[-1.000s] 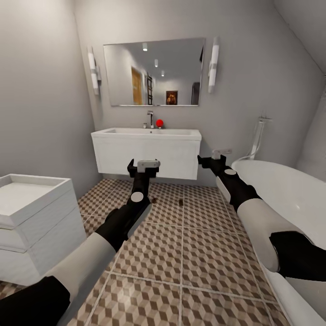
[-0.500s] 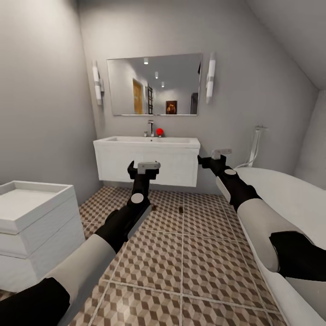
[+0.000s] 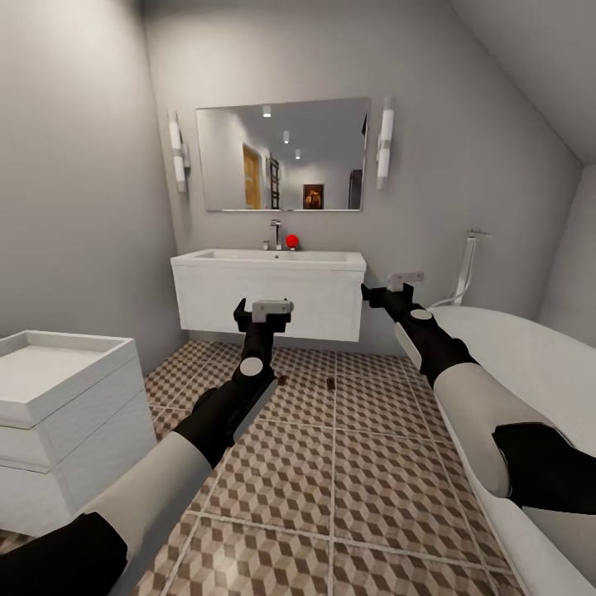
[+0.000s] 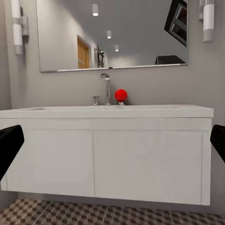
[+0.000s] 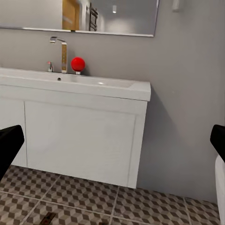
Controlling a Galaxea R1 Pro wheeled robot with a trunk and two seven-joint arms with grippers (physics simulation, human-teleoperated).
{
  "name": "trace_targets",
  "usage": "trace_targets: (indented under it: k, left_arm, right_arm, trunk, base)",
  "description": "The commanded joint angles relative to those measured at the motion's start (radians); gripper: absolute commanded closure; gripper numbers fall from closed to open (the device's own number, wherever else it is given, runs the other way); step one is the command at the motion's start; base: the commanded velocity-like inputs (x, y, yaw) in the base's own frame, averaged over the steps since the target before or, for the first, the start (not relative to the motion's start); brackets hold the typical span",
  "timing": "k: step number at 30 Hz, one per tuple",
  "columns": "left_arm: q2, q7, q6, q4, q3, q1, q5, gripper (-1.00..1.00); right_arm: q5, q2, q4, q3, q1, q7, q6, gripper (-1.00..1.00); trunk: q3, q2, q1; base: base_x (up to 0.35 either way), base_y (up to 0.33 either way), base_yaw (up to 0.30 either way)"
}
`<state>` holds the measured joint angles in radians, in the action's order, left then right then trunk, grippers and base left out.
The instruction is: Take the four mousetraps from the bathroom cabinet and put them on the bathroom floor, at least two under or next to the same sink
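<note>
Two small dark mousetraps (image 3: 282,381) (image 3: 330,383) lie on the cube-patterned bathroom floor (image 3: 331,463), just in front of the white wall-hung sink (image 3: 269,285). One of them shows at the edge of the right wrist view as a mousetrap (image 5: 48,217) on the tiles. My left gripper (image 3: 263,319) hangs open in the air before the sink front, its black fingertips (image 4: 9,145) spread wide with nothing between them. My right gripper (image 3: 382,295) is open too, beside the sink's right end. The orange-brown cabinet is out of view.
A white drawer unit (image 3: 58,406) stands at the left, and a white bathtub (image 3: 530,372) runs along the right. A tap and a red ball (image 3: 291,242) sit on the sink below a mirror (image 3: 281,155). Open tiled floor stretches between them.
The whole head picture has shifted downward since a second ago, so the camera moved. The left gripper has edged slightly down and right. The traps on the floor have not moved.
</note>
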<state>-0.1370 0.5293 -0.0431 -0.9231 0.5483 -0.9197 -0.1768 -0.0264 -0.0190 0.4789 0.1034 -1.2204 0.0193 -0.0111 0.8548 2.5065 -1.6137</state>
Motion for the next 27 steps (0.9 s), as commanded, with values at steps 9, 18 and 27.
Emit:
trace_targets:
  k: [9,18,27]
  left_arm:
    - [0.001,0.006,-0.004,0.001,0.004,0.002,-0.01,-1.0]
    - [0.001,0.007,-0.004,0.0,0.004,0.006,-0.01,-1.0]
    - [0.001,0.007,-0.004,0.0,0.004,0.014,-0.01,-1.0]
  right_arm:
    - [-0.003,-0.001,0.0,0.004,-0.001,0.001,-0.001,-1.0]
    - [-0.003,-0.002,0.0,0.004,-0.001,0.001,-0.001,-1.0]
    - [-0.003,-0.002,0.0,0.004,-0.001,0.001,-0.001,-1.0]
  trunk:
    - [0.001,0.001,0.0]
    - [0.001,0.001,0.0]
    - [0.001,0.001,0.0]
  base:
    - [0.0,0.0,0.0]
    - [0.0,0.0,0.0]
    - [0.0,0.0,0.0]
